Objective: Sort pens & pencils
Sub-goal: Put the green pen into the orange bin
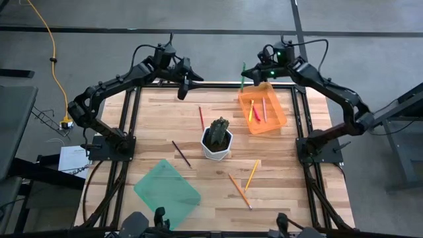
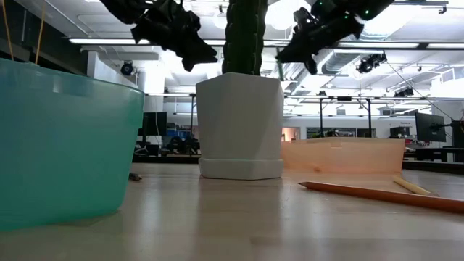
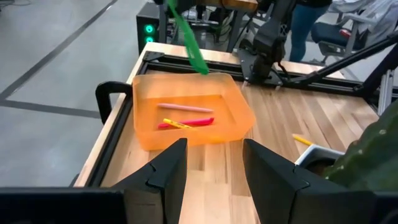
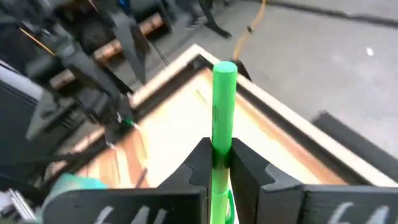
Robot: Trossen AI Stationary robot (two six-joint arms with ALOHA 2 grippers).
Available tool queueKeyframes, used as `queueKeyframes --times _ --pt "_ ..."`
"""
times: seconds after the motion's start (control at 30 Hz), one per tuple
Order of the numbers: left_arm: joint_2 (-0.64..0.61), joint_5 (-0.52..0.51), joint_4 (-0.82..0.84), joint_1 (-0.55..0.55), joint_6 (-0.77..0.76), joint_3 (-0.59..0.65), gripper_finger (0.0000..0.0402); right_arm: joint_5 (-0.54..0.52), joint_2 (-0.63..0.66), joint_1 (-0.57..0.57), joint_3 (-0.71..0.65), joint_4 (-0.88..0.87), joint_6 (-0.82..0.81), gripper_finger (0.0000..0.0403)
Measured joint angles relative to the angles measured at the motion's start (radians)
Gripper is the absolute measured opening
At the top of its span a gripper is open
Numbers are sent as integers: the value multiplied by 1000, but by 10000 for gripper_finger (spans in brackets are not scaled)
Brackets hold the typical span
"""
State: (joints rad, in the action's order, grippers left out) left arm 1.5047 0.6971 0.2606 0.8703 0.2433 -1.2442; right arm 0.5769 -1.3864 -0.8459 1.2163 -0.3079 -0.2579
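The right hand (image 4: 215, 163) is closed on the green pen (image 4: 222, 112), its two dark fingers pinching the pen's barrel so that the pen stands out past the fingertips. In the high view this hand (image 1: 243, 77) hangs above the far edge of the worktop (image 1: 158, 142), near the far right corner, with the green pen (image 1: 242, 75) just over the far rim of the orange tray (image 1: 276, 120). The tray sits in the far right part of the worktop and holds the pink-red pen (image 1: 264, 109) and the yellow pen (image 1: 251, 110), lying side by side with a thin pink stick I cannot identify.

The left hand (image 1: 183, 89) waits above the far edge, toward the middle, fingers partly open and holding nothing; its wrist view looks between the fingers (image 3: 163, 171) at the orange tray.

A white pot (image 1: 217, 147) with a cactus (image 1: 219, 129) stands at the worktop's centre. The red pencil (image 1: 201, 118) lies between the pot and the far edge, the dark pencil (image 1: 180, 153) to the pot's left. The yellow-orange pencil (image 1: 252, 174) and the orange pencil (image 1: 239, 191) lie toward the near edge, right of centre. A teal tray (image 1: 166, 192) sits near the near left corner, holding nothing that the high view shows
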Motion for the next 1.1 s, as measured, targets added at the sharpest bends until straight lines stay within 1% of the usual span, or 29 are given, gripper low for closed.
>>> queueKeyframes --times 0.13,0.3,0.53,0.67,0.8,0.9,1.1 --pt "0 -2 13 0 14 0 142 -18 33 -17 -9 -105 31 18" --pt "0 -1 34 0 26 0 143 -23 66 -45 -60 -145 30 18" --pt "-5 -1 78 0 49 0 143 -26 125 -70 -228 -142 -17 18" --pt "-17 -2 115 0 67 0 143 -66 156 -71 -331 -134 -71 18" --pt "-33 -6 134 0 75 0 143 -115 172 -71 -396 -129 -127 18" --pt "-45 -19 151 0 83 0 143 -143 172 -71 -423 -137 -154 18" --pt "-51 -36 221 0 114 0 143 -260 171 -70 -454 -139 -212 18"
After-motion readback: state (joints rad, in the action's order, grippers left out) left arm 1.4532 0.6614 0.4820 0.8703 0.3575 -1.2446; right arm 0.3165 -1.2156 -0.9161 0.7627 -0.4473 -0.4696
